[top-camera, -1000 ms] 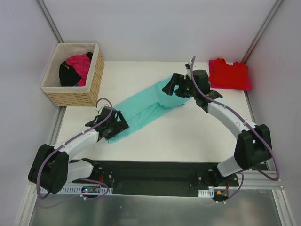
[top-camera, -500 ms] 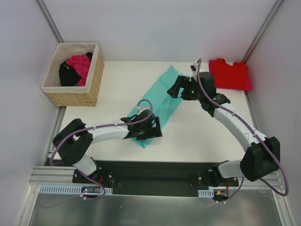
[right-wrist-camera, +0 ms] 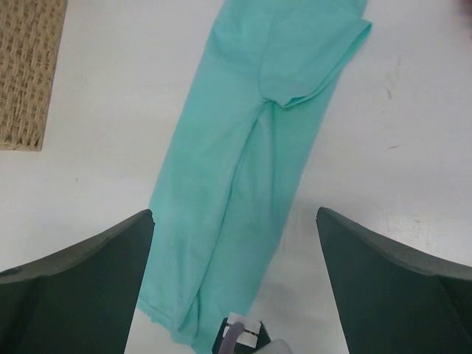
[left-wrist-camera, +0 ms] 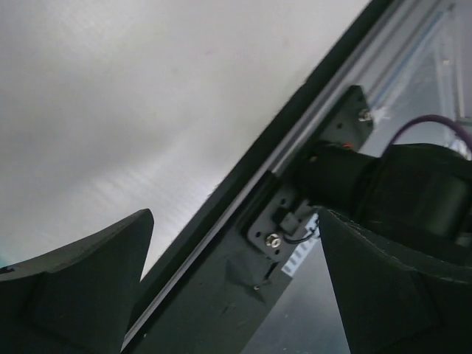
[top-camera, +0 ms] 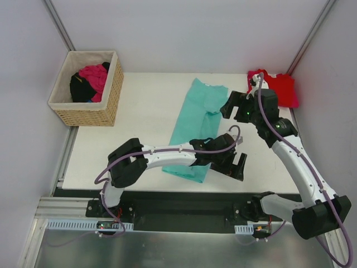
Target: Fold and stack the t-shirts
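White table, grey walls round it. The teal t-shirt is laid mid-table as a long strip, so the lengthwise fold looks done. The left gripper and right gripper are held wide open, empty. Next, 1 end probably needs pinching and folding over, then stacking on the red t-shirt in the far-right corner.

A rectangular woven wicker basket was seen at the far left, well apart from the left gripper and well to the left of the right gripper. A crumpled black cloth was held in it. A flat white table was spread beneath both grippers. A black base plate was set along the table's near edge, near the left gripper, with a brushed grey metal sheet beyond it. Two slanted aluminium posts were seen against pale grey walls, far beyond the right gripper.
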`<state>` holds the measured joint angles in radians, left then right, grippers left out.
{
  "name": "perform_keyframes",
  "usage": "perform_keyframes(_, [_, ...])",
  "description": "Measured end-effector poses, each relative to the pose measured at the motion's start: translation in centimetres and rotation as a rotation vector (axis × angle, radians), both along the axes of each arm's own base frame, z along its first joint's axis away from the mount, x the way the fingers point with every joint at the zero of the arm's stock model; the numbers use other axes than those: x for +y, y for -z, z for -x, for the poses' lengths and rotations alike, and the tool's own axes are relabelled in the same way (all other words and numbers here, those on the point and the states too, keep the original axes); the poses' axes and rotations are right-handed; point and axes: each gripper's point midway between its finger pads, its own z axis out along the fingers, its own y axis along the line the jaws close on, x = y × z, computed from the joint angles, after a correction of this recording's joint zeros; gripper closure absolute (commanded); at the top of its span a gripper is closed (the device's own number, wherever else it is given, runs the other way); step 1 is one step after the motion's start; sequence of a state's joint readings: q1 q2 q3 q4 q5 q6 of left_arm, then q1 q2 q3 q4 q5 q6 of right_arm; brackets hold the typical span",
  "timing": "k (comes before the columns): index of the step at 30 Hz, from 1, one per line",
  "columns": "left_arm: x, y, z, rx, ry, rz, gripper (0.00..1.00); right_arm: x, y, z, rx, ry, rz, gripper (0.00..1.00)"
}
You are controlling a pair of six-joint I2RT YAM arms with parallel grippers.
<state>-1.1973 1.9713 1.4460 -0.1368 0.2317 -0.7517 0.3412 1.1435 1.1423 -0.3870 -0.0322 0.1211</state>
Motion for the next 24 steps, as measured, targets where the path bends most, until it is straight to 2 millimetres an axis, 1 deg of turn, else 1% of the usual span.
perform_keyframes(2, [-1.7, -1.8, 0.1, -0.019, 0.046, 0.053, 0.06, -1.4, 0.0, 0.1, 0.006, 0.04, 0.016, 0.03])
perform_keyframes(4, [-2.5, -3.4, 0.0, -0.053, 0.071, 0.091, 0.05, -2.4, -0.1, 0.3, 0.01, 0.071, 0.024, 0.04])
perform_keyframes(6, [-2.3, -4.5, -0.1, -0.09, 0.079, 0.108, 0.04, -3.2, -0.1, 0.6, 0.014, 0.098, 0.03, 0.03])
perform_keyframes(8, [-0.9, -5.5, -0.5, -0.131, 0.063, 0.101, 0.04, -3.4, 0.2, 0.9, 0.03, 0.104, 0.035, 0.03])
perform_keyframes(10, [1.6, -6.6, -1.0, -0.156, 0.032, 0.089, 0.04, -3.5, 0.7, 1.1, 0.047, 0.11, 0.033, 0.03])
perform_keyframes(11, [3.2, -7.2, -1.5, -0.167, 0.003, 0.087, 0.04, -3.5, 1.3, 1.2, 0.058, 0.113, 0.032, 0.03])
perform_keyframes(12, [5.3, -7.7, -2.4, -0.179, -0.039, 0.084, 0.04, -3.6, 2.0, 1.5, 0.072, 0.116, 0.032, 0.04])
perform_keyframes(15, [12.1, -8.6, -5.7, -0.215, -0.196, 0.064, 0.04, -3.8, 5.0, 2.7, 0.138, 0.121, 0.044, 0.03])
perform_keyframes(16, [14.4, -8.5, -6.8, -0.224, -0.256, 0.05, 0.04, -3.8, 6.0, 3.1, 0.16, 0.116, 0.045, 0.03])
perform_keyframes(17, [16.1, -8.3, -7.6, -0.23, -0.303, 0.04, 0.03, -3.7, 6.8, 3.5, 0.181, 0.108, 0.044, 0.03])
perform_keyframes(19, [19.8, -7.3, -8.7, -0.233, -0.399, 0.007, 0.03, -3.2, 8.2, 3.9, 0.216, 0.089, 0.028, 0.03])
perform_keyframes(22, [23.5, -5.6, -9.1, -0.209, -0.484, -0.045, 0.02, -1.6, 9.4, 3.6, 0.254, 0.041, -0.029, 0.03])
perform_keyframes(24, [25.6, -4.7, -9.7, -0.2, -0.543, -0.074, 0.02, 0.3, 10.0, 3.0, 0.275, -0.013, -0.066, 0.03])
